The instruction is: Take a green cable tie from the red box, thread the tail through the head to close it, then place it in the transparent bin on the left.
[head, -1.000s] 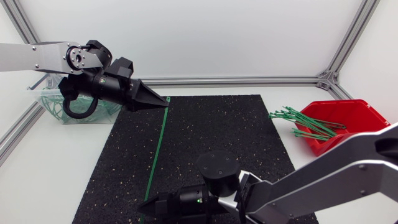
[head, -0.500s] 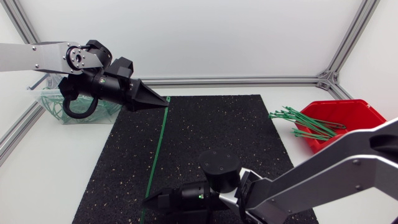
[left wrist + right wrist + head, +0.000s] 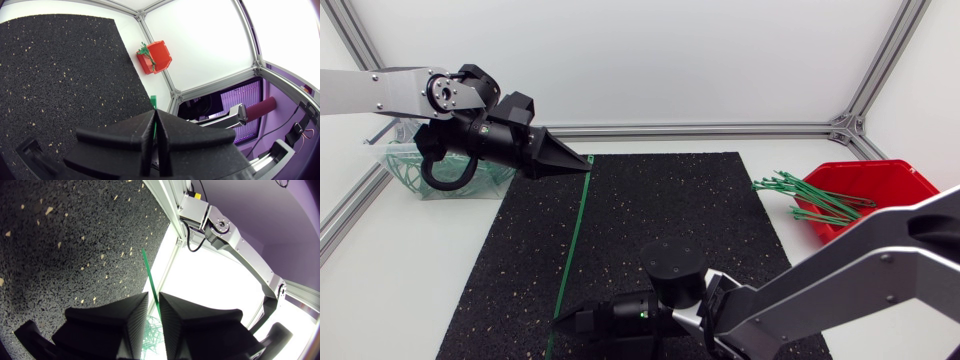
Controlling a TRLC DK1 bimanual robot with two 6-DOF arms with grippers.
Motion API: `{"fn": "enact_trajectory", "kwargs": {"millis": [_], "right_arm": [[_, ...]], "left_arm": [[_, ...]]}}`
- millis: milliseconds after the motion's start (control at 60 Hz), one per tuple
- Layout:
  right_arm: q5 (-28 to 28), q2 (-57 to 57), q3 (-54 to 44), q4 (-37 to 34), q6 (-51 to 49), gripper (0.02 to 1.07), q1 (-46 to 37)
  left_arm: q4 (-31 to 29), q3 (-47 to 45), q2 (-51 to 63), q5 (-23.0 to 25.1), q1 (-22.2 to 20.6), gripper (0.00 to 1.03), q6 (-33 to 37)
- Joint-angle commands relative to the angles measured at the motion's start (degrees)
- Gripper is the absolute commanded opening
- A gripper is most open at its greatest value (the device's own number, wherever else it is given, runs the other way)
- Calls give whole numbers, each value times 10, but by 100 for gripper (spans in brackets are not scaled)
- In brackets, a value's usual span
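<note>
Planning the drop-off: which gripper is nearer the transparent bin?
Left. The left gripper is a short way from the transparent bin, toward the mat; the right gripper is at the mat's near edge, much farther off.

the head camera looked down on the mat (image 3: 660, 220). wrist cameras sat close behind my left gripper (image 3: 154, 114), facing the red box (image 3: 156, 56), and my right gripper (image 3: 154, 298), facing my left arm (image 3: 240, 242). all shared the mat.
</note>
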Motion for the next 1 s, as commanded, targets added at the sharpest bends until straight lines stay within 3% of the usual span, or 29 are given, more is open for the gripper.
{"fn": "enact_trajectory", "kwargs": {"millis": [0,167,233,783,867,950,983], "right_arm": [[2,11,5,8,-14,22,2],[9,17,11,8,-15,20,3],[1,19,11,8,-15,8,2],[0,17,13,8,-10,8,-9],[0,12,6,8,-10,11,-9],[5,10,2,8,-10,38,-9],[7,10,2,8,-10,40,-10]], "left_arm": [[-11,3,-2,9,-5,3,18],[-13,-1,-6,9,-5,3,20],[-13,-2,-9,10,-5,3,21],[-13,-11,-20,11,-8,3,26],[-13,-12,-21,11,-7,3,26],[-13,-12,-21,11,-8,3,26],[-13,-12,-21,11,-8,3,26]]}}
